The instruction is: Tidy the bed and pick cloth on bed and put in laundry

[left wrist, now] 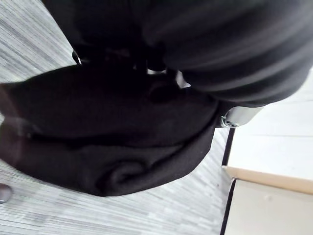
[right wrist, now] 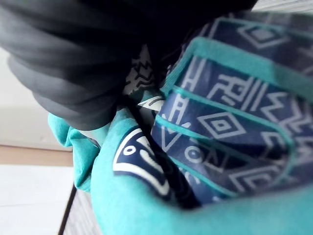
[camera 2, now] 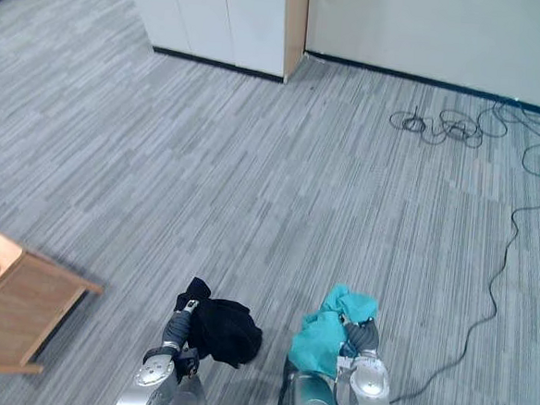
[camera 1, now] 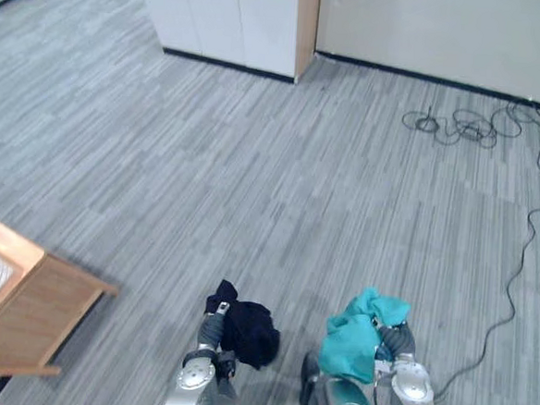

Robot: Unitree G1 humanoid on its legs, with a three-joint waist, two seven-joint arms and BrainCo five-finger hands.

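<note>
My left hand [camera 1: 212, 329] is low in the left eye view and holds a bunched black cloth [camera 1: 250, 333] above the grey carpet. In its wrist view the black cloth [left wrist: 112, 132] hangs in folds right under the hand's dark cover [left wrist: 234, 49]. To the right, my right hand [camera 1: 397, 341] carries a teal cloth [camera 1: 358, 338], also off the floor. The right wrist view shows that teal cloth [right wrist: 146, 205] with a navy patterned band, pressed against the hand's cover [right wrist: 63, 58]. The cloths hide most of both hands' fingers.
A wooden stand corner [camera 1: 21, 315] juts in at the lower left. White cabinets [camera 1: 236, 19] with a wooden edge stand at the back, beside a pale wall. A tangle of dark cables [camera 1: 461, 128] lies on the carpet at the back right. Open carpet [camera 1: 253, 183] stretches ahead.
</note>
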